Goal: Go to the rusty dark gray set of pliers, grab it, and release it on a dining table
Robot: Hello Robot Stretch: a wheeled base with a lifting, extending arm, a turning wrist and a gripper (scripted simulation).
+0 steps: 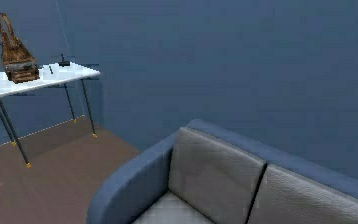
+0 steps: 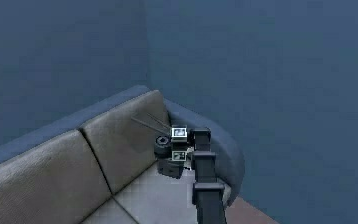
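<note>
A white table (image 1: 72, 74) on thin dark legs stands at the forward view's upper left, against the blue wall. On it lies a small dark thing (image 1: 62, 62) with a thin upright part, too small to name. In the arm side view my arm (image 2: 207, 185) rises from the bottom edge, with two white marker squares at its end. My gripper (image 2: 139, 124) points its thin fingers left, in front of a sofa's backrest (image 2: 107, 140). I cannot tell whether it holds anything.
A tall brown wooden object (image 1: 17, 50) stands on the table's left part. A blue sofa with grey cushions (image 1: 237, 180) lies close in front, at the forward view's lower right. Brown floor (image 1: 47, 180) lies between the sofa and the table. Blue walls surround the corner.
</note>
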